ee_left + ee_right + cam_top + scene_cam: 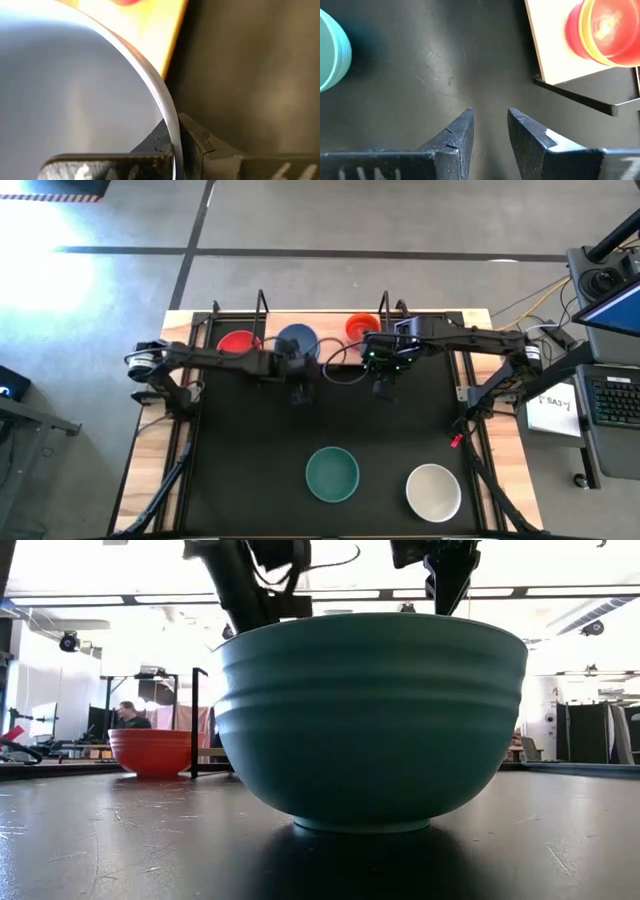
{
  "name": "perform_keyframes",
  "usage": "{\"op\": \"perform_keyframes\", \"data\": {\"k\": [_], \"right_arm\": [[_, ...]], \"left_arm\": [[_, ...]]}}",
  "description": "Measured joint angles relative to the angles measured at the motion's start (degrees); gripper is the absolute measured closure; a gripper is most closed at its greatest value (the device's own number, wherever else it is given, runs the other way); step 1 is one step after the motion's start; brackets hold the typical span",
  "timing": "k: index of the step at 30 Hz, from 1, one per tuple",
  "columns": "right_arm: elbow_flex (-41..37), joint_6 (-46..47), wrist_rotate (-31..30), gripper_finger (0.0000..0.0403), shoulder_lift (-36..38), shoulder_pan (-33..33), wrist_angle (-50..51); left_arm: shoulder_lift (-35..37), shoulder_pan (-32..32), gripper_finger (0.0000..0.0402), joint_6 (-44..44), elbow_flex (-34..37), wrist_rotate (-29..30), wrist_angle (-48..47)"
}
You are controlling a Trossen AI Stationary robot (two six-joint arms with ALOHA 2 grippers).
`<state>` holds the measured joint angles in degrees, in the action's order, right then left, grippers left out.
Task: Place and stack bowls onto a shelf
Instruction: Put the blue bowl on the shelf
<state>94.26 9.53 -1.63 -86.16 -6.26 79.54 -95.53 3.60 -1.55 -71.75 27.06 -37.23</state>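
Note:
My left gripper (pixel 299 376) is shut on the pale blue-grey bowl (pixel 297 340) at the wooden shelf's (pixel 330 320) near edge, between a red bowl (pixel 238 342) and a stack topped by an orange-red bowl (pixel 362 327). In the right wrist view that stack (pixel 605 30) shows red, yellow and orange-red rims and stands on the shelf board (pixel 550 45). My right gripper (pixel 385 385) (pixel 490 122) hangs open over the black mat, near the stack, touching nothing. The teal bowl (pixel 332 473) and white bowl (pixel 433 490) stand on the mat. My left gripper (pixel 172 135) pinches the pale blue-grey bowl's rim (pixel 167 107), one finger (pixel 155 145) inside the bowl and one (pixel 200 140) outside. The fingers point down from above at the rim's side toward the table's near edge. I cannot tell whether the bowl rests on the shelf.
Black wire uprights (pixel 262 305) (pixel 384 305) rise from the shelf, and a black bar (pixel 590 102) edges it. The teal bowl (pixel 370 720) fills the low view, with the red bowl (pixel 155 750) behind it. A person (pixel 128 715) sits far behind the table.

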Motion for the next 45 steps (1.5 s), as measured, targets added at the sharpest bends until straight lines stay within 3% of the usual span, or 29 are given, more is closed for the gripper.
{"op": "perform_keyframes", "data": {"k": [4, 13, 27, 39, 45], "right_arm": [[0.0, -0.36, -0.02, 0.0294, 0.51, -0.02, -0.05], [0.0, -0.4, -0.02, 0.0294, 0.58, -0.02, -0.08], [0.0, -0.12, -0.02, 0.0294, 0.58, -0.02, -0.2], [0.0, -0.1, -0.03, 0.0294, 0.58, -0.02, -0.55], [0.0, -0.1, -0.02, 0.0294, 0.58, -0.02, -0.56]], "left_arm": [[0.0, 4.57, 0.0401, -1.55, 0.11, -3.33, 0.93], [-0.02, 10.41, 0.0402, -2.1, 0.55, -3.94, 6.98], [-0.02, 11.65, 0.04, -2.11, 2.84, -5.66, 10.42], [-0.04, 11.86, 0.0349, -0.45, 5.7, -5.38, 14.08], [-0.04, 11.88, 0.0338, 0.89, 5.63, -2.53, 14.23]]}}
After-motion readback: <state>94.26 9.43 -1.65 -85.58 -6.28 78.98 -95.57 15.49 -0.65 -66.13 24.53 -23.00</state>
